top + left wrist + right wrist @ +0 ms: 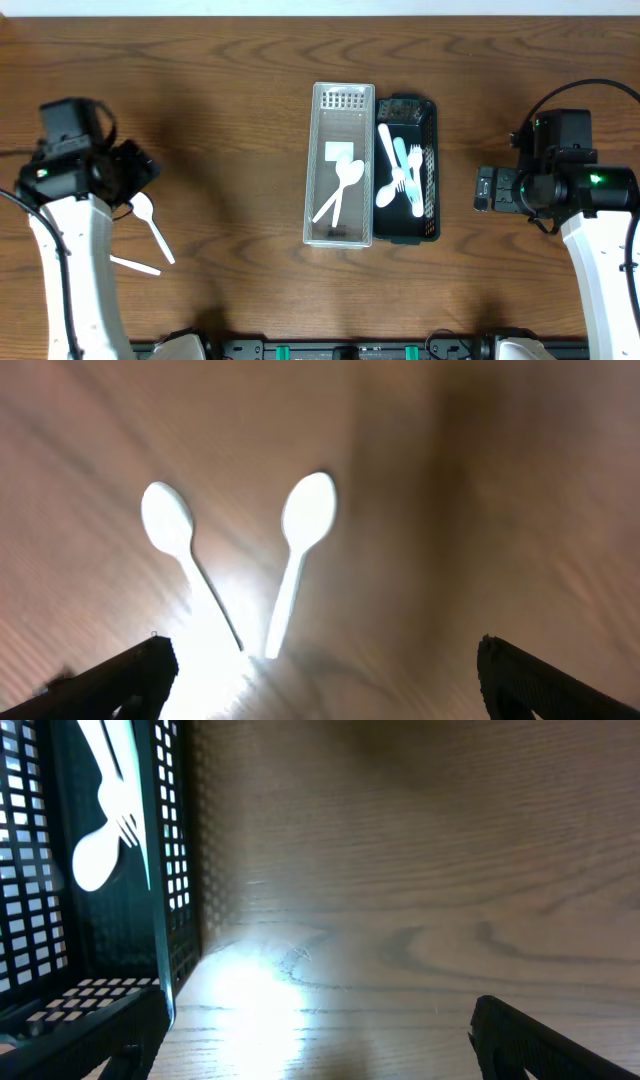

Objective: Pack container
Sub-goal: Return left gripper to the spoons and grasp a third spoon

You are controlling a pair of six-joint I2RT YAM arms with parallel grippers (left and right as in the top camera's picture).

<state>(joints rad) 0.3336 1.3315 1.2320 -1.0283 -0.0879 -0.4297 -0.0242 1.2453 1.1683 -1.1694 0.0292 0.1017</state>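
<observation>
Left wrist: we are holding our left gripper (pixel 325 678) spread and empty over two spoons (pixel 306 518), likely lowering onto one next.

No readable text, label, brand or number shows in any view

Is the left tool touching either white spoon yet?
Apart. The left wrist view shows the left tool open, its fingers at the bottom corners, with bare table between them and both white spoons.
</observation>
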